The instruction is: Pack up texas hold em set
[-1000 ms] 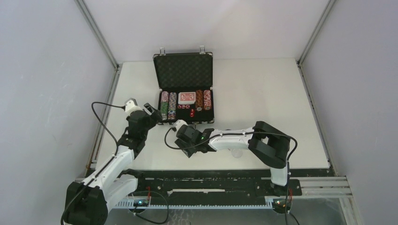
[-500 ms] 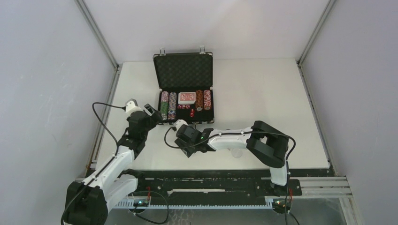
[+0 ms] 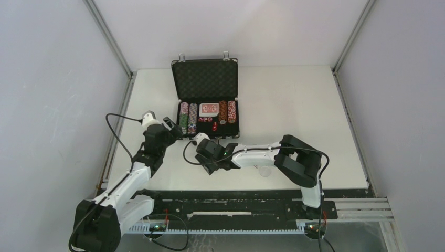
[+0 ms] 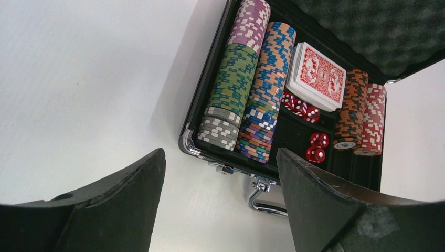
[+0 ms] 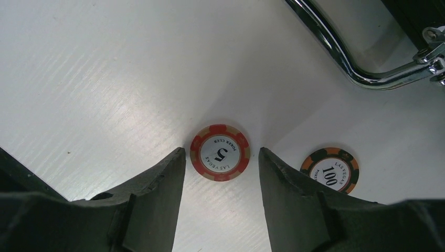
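Just in front of the open case, on the bare white table, a red chip marked 5 lies flat, and the right claw has it framed. One dark finger stands either side of it, with a sliver of table showing between each finger and the chip's rim. So the claw is open only a little wider than the chip and has hold of nothing yet. Being round and flat, the chip offers no long axis to line up with. What matters, I'd say, is that it sits at the fingertips, centred in the gap, so a straight close should catch it across its width. The tips are down close to the tabletop. A second chip, orange and black and marked 100, lies just beside, outside one finger, and the case's metal handle curves past beyond both.

The right arm is plainly the nearer one. Seen from above, it reaches from its base across to the left, elbow folded up, forearm stretched low over the table, wrist tipped down at the spot before the case's front edge. The left claw hovers at the case's front left corner, spread wide and empty. It looks down on the rows of chips, the red deck and the dice already in their compartments. Lid up, the case stands ready to receive the loose pair.
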Robot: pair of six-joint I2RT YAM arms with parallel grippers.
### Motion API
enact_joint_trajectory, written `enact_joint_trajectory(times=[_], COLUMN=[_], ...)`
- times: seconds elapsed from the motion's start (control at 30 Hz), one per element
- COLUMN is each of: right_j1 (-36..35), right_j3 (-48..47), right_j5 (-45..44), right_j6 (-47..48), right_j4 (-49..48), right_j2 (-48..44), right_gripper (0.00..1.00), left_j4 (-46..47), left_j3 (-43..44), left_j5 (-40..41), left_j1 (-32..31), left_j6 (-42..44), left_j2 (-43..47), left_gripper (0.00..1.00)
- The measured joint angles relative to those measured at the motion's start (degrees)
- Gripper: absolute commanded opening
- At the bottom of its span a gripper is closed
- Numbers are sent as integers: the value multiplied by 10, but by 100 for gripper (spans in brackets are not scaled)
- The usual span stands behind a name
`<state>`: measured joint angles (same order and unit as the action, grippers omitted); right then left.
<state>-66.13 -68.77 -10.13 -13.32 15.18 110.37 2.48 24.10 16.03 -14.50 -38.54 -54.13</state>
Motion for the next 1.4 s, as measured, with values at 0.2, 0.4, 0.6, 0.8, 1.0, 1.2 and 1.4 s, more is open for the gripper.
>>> enact_joint_trajectory(times=[0.2, 0.4, 0.6, 0.8, 1.0, 1.2, 1.4], right_j1=[0, 0, 0, 0, 0, 1, 4], right_j3=[0, 0, 0, 0, 0, 0, 0], right_j5=[-1, -3, -4, -5, -3, -3, -1], right_j6=[-1, -1, -1, -3, -3, -3, -5], right_j4=[-2, -3, -3, -3, -2, -2, 0], right_j2=[1, 1, 1, 1, 0, -2, -13], right_gripper=[54, 49, 45, 43, 43, 41, 40], left_j4=[0, 0, 2, 5, 9, 13, 13], left_j3=[0, 0, 0, 0, 0, 0, 0], left_j5=[-3, -7, -13, -18, -26, -30, -33], left_j1=[0, 0, 0, 0, 0, 0, 0], left_j6=[0, 0, 0, 0, 0, 0, 0], left_j2=[-6, -11, -14, -14, -24, -29, -31], left_gripper=[82, 82, 82, 82, 82, 82, 82])
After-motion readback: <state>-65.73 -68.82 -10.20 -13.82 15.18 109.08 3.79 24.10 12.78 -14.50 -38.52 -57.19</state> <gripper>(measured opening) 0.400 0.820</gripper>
